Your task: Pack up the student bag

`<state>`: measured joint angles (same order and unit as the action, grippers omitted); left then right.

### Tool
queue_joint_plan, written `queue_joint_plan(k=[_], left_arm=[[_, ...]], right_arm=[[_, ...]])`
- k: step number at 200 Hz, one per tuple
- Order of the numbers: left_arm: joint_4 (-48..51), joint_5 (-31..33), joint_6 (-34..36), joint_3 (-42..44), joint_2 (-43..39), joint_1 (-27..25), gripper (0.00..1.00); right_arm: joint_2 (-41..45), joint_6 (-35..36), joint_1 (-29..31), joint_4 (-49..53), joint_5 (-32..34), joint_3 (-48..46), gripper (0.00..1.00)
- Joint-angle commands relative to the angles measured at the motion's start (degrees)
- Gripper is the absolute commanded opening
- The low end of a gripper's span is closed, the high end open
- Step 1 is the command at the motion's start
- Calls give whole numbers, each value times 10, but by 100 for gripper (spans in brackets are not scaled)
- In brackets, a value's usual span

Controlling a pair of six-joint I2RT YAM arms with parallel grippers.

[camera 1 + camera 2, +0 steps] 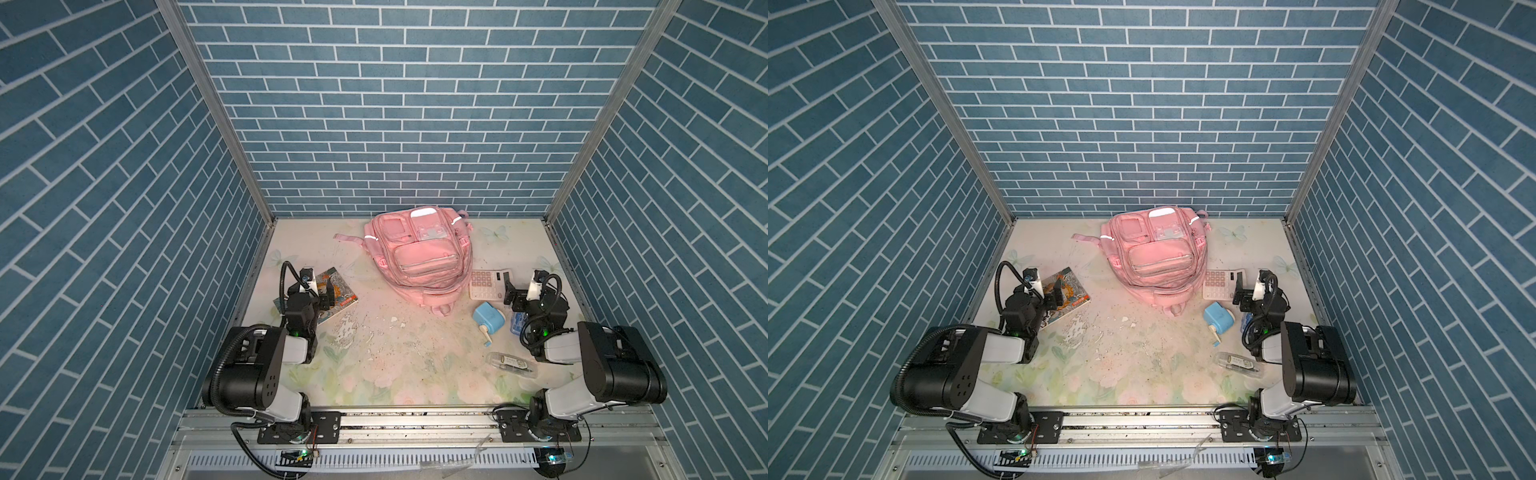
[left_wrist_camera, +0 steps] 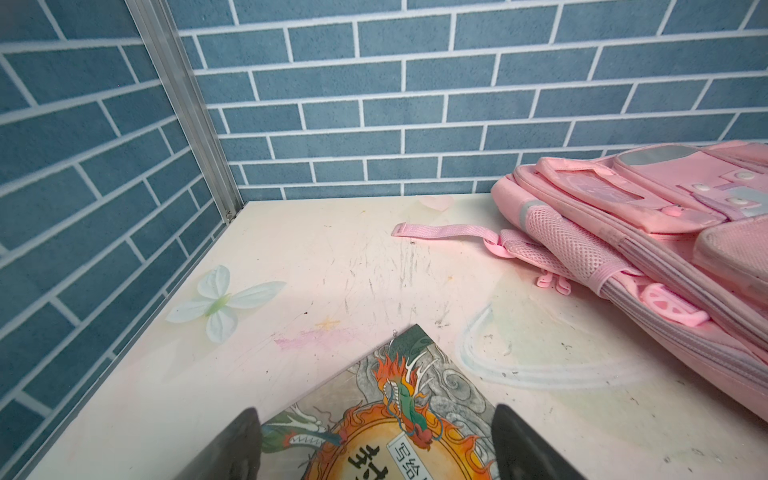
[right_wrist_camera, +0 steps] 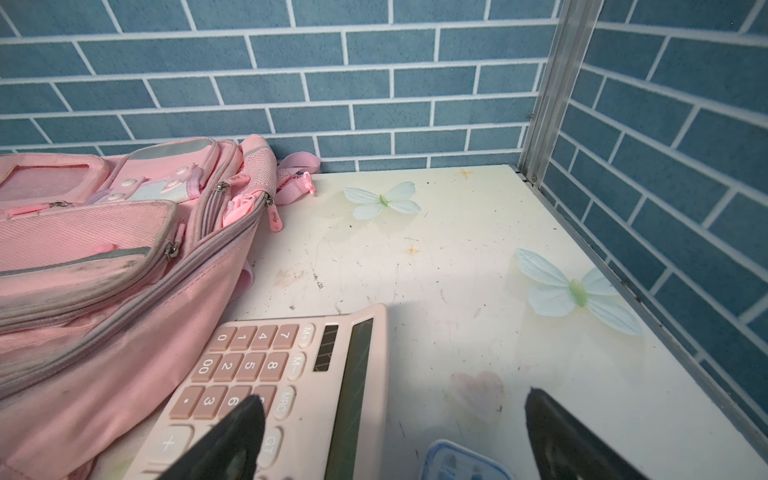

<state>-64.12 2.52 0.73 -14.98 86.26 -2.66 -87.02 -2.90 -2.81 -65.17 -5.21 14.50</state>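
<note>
- Nearest me, a clear pencil case lies on the tabletop, well in front of the student bag and off to its right.
- A blue sharpener sits closer to the student bag, near its front right corner but apart from it.
- My left hand is spread wide and holds nothing. It hovers over a dragon-cover book that lies flat to the left of the student bag, apart from it.
- My right hand is also wide open and empty, with one finger over a pink calculator and the other over bare tabletop. The calculator lies just beside the student bag's right side.
- The student bag lies flat, pockets up, and farthest from me. A pink strap trails out from its left side, and the blue brick wall stands just behind it.
</note>
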Motion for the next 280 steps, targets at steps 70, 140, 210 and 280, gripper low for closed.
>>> queue_joint_plan(k=[70,140,210,280], left_arm=[[357,90,-83,-152,-112,-6,87],[670,13,-297,-244,-227,-109,87],[705,31,-416,-241,-278,-219,87],[775,42,-356,-345,-220,-221,87]], right_arm=[[124,-31,2,348,-44,132,92],[76,-234,85,584,-156,277,85],[-124,-297,108,595,-206,426,78],[-193,-339,170,601,-221,469,41]])
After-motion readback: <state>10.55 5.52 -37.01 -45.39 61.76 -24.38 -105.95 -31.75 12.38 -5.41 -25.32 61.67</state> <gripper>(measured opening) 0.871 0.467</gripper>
